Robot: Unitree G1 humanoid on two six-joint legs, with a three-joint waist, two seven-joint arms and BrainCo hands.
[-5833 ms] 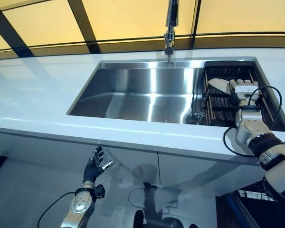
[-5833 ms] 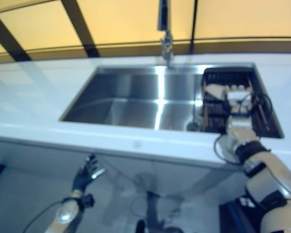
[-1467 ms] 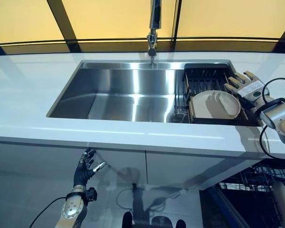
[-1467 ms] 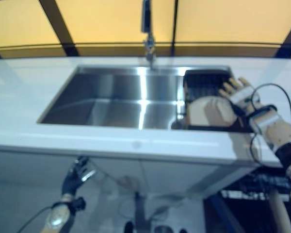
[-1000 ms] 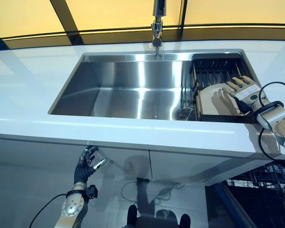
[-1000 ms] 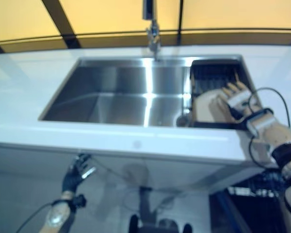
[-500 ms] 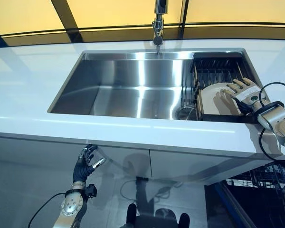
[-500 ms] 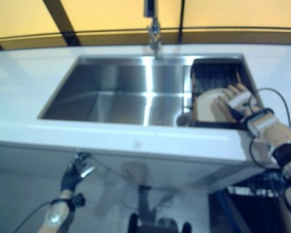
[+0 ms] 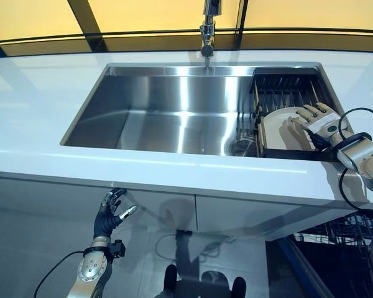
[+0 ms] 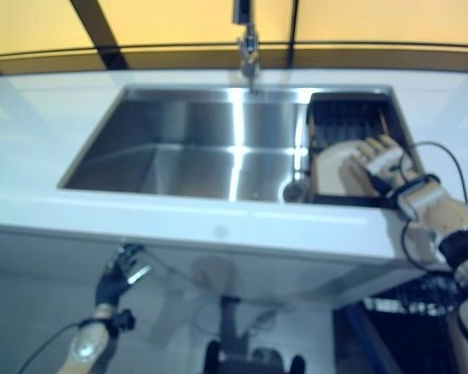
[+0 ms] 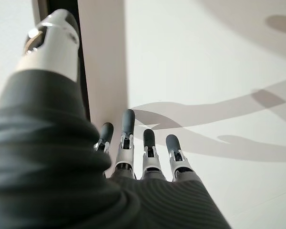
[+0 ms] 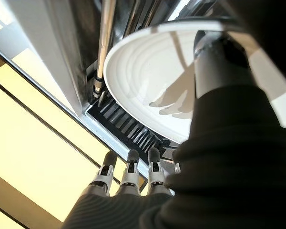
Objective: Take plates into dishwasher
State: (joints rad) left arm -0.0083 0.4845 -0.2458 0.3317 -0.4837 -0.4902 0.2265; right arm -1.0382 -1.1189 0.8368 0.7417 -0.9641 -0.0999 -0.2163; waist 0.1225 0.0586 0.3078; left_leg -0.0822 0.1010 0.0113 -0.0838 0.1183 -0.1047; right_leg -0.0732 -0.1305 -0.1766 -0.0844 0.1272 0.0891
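Observation:
A white plate (image 9: 281, 129) lies tilted in the black dish rack (image 9: 283, 87) at the right end of the sink. My right hand (image 9: 323, 122) rests over the plate's right edge with its fingers spread and straight. In the right wrist view the plate (image 12: 148, 81) sits between the thumb (image 12: 219, 62) and the straight fingers (image 12: 128, 174), which point past its rim at the rack. My left hand (image 9: 110, 214) hangs below the counter, open and holding nothing, with its fingers (image 11: 126, 138) towards the white cabinet front.
The steel sink basin (image 9: 168, 118) is sunk in the white counter (image 9: 37, 112), with the faucet (image 9: 207, 31) at its back edge. A wire dishwasher rack (image 9: 339, 239) shows low at the right, under the counter's front edge (image 9: 174, 171).
My right hand moved to the right over the rack and settled onto the plate's right side; in the last half second it has hardly moved. The left hand stays low.

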